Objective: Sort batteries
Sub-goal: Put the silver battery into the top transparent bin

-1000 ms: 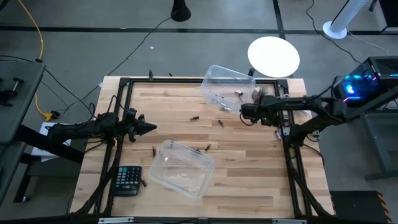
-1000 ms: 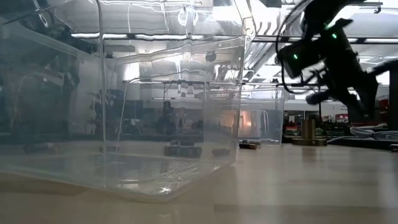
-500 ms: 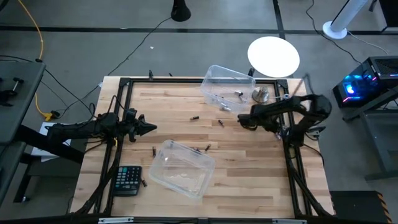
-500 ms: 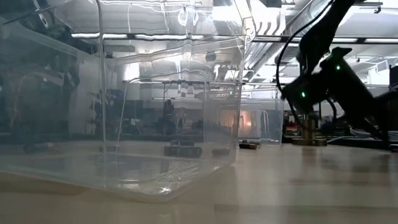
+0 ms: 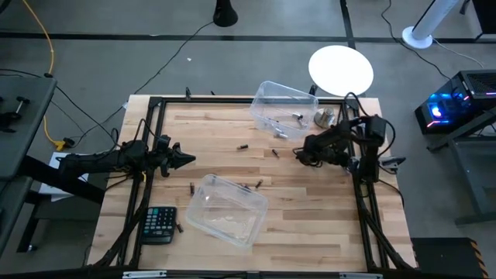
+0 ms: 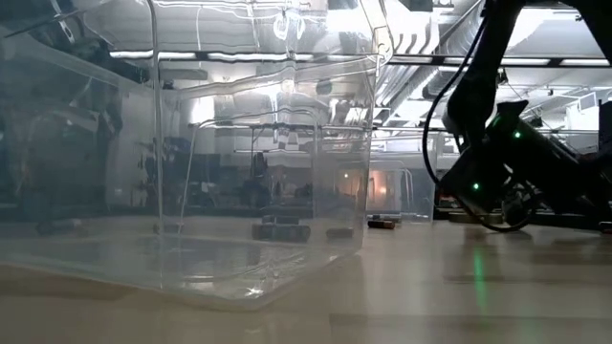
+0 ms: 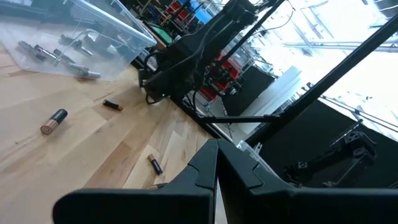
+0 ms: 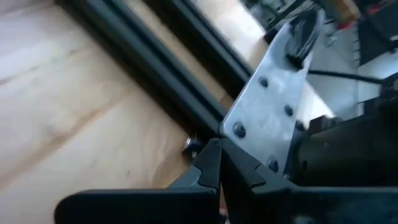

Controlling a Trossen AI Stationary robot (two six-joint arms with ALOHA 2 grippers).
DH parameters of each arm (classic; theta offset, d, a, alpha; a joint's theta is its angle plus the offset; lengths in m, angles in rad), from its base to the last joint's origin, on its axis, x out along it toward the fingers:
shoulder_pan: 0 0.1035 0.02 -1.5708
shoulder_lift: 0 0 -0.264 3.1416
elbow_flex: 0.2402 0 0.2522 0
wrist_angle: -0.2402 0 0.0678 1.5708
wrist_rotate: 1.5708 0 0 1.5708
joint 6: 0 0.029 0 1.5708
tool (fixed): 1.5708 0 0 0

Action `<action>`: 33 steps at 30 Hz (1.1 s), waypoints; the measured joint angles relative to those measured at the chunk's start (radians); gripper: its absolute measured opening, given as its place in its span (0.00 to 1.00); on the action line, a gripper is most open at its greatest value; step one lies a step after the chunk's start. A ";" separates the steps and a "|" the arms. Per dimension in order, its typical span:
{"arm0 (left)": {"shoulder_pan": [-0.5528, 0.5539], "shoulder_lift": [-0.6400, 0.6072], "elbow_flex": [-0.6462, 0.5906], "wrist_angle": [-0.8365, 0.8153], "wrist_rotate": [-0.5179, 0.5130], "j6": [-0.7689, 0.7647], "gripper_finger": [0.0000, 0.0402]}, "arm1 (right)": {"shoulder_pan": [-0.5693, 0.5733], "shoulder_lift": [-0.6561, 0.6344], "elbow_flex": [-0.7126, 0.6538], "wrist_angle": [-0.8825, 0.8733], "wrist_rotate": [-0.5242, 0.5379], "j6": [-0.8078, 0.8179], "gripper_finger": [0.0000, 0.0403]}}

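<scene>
While the right arm sits low over the table [image 5: 310, 225] and the left one higher, nothing is held by either. The right gripper [image 5: 297, 155] is folded in near the table's right edge, fingers pressed together, empty; in its wrist view the closed tips [image 8: 214, 163] are seen over bare wood beside the black frame rail [image 8: 155, 46]. The left gripper [image 5: 188, 159] is parked at the left side, fingers together too, pointing toward the middle.

Batteries [image 5: 297, 118] are seen inside the far clear bin [image 5: 263, 91], near the silver knob [image 5: 324, 118]. More are scattered loose on the wood: one [image 5: 242, 145] and another [image 5: 275, 153] between the two bins, some [image 5: 258, 184] just beside the near bin [image 5: 200, 221], one [image 5: 191, 187] left of it, one [image 5: 178, 228] beside the calculator [image 5: 160, 224]. In the left wrist view a brown-ended cell [image 7: 53, 121] and two dark ones [image 7: 112, 104] [image 7: 154, 164] lie apart on the boards.
</scene>
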 joint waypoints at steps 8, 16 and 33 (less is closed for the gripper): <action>0.000 0.000 0.000 0.000 -0.001 0.000 0.00 | 0.057 -0.013 0.006 0.048 -0.047 -0.029 0.00; 0.000 0.000 0.000 0.000 -0.002 0.000 0.00 | 0.134 -0.165 0.015 0.125 -0.146 -0.010 0.00; 0.000 0.000 0.000 0.000 -0.001 0.000 0.00 | -0.044 -0.105 0.022 -0.076 -0.012 0.017 0.00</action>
